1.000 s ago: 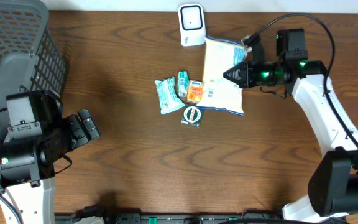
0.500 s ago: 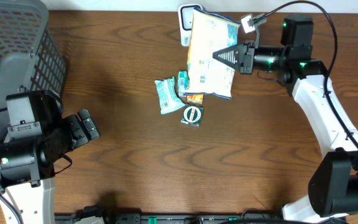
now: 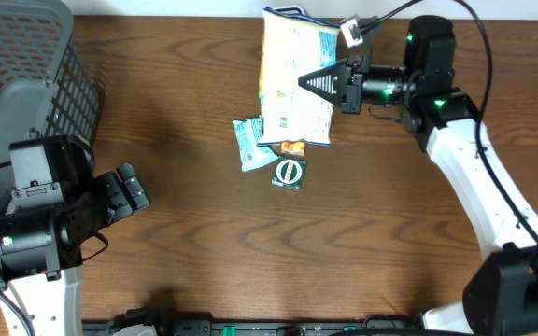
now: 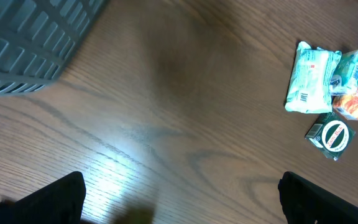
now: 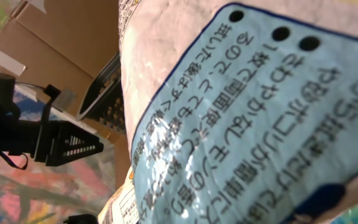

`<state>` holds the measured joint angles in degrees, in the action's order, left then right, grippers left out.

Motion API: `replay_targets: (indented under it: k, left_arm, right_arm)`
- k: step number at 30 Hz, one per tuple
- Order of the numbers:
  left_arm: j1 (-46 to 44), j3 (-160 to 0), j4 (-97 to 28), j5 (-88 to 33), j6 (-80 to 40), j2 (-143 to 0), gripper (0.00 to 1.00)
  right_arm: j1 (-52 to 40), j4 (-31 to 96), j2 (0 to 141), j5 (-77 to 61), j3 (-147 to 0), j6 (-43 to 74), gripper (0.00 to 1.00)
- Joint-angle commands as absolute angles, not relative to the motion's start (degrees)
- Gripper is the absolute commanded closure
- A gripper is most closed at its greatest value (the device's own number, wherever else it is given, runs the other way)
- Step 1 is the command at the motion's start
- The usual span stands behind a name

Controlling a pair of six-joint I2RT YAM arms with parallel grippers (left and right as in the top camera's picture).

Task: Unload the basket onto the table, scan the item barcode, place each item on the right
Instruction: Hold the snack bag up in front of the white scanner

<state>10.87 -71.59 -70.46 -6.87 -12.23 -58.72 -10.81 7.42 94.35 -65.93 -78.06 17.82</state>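
Basket far left, then left gripper idle at the left side of table, fingers spread wide on nothing, well apart from the small packets clustered mid-table. Right of centre, pack of cleaning wipes up off the wood and hanging partly over those packets, pinched at its right edge by right gripper, jaws pressed tight on the film; presentation step in hand by the look of it, Japanese print filling the right wrist view, barcode not made out. Next up, likely: turn the barcode face squarely outward, hold it steady, keep that pinch firm against sagging film.
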Motion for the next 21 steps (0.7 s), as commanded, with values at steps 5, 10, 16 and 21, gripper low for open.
replay_targets:
  k: [5, 10, 16, 21]
  left_arm:
    - [11.18, -71.44, -70.48, -5.93, -12.78, -58.72, 0.02]
    - [11.18, -71.44, -70.48, -5.93, -12.75, -58.72, 0.02]
    - [11.18, -71.44, -70.48, -5.93, -12.78, -58.72, 0.02]
    - [11.18, -71.44, -70.48, -5.93, -12.78, -58.72, 0.02]
  right_arm:
    - [-10.94, 12.08, 92.47, -62.17, -79.29, 16.27, 0.99]
    - [-11.03, 16.40, 92.47, -59.53, -79.29, 12.93, 0.99]
    - [-11.20, 17.85, 92.47, -57.36, -79.29, 12.34, 0.99]
    - [-11.49, 18.09, 92.47, -57.34, -79.29, 11.62, 0.99]
